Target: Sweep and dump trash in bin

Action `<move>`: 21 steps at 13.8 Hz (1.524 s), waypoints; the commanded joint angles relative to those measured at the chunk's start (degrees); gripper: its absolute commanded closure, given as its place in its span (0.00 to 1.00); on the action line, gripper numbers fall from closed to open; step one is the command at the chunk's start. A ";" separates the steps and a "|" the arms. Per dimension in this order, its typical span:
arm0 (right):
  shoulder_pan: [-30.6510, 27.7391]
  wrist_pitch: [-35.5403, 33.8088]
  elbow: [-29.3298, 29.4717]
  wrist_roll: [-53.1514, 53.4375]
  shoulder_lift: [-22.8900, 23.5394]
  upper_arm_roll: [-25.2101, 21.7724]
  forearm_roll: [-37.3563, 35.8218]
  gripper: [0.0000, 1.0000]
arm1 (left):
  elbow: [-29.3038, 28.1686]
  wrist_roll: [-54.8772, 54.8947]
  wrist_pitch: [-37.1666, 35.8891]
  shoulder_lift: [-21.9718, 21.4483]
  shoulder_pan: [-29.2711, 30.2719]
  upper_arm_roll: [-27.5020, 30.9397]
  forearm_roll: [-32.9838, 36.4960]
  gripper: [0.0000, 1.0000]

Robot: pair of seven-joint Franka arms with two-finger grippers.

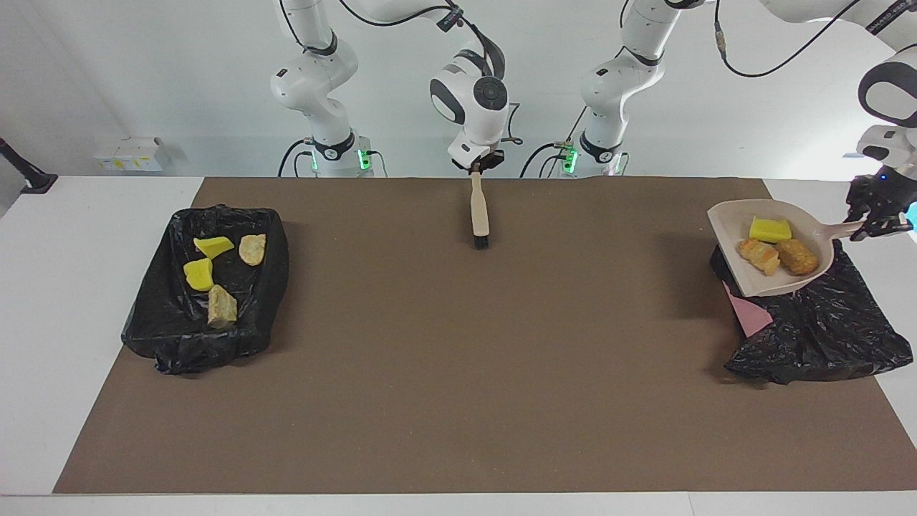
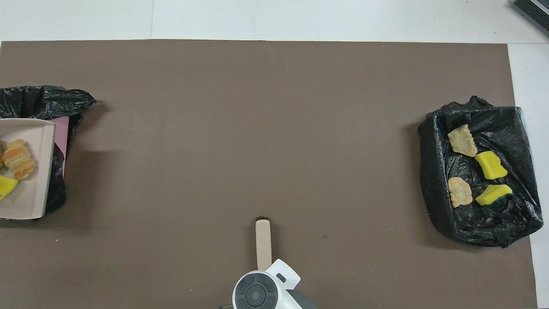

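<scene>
Black-lined bin (image 1: 824,330) at tabletop's 3 o'clock; dustpan (image 1: 766,244) over it, 3 scraps (image 1: 777,247) aboard. Left claw (image 1: 875,218) clamped on its handle. Right claw (image 1: 478,166) shut on brush (image 1: 478,215). Risk: off-centre tipping spills scraps onto mat.

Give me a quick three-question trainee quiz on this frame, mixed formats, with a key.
1. True or false: the dustpan is raised over the black-lined bin at the left arm's end.
2. How many scraps lie in the other bin?
3. The right hand holds: A) a brush, B) a sponge, C) nothing.

Key: 1 true; 2 four; 3 A. The left hand grips the dustpan's handle.
</scene>
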 commanded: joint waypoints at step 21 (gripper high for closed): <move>-14.86 -3.47 7.14 -3.22 -2.76 -0.44 1.30 0.20 | -5.22 -37.12 3.41 -4.93 -8.13 -0.75 58.95 1.00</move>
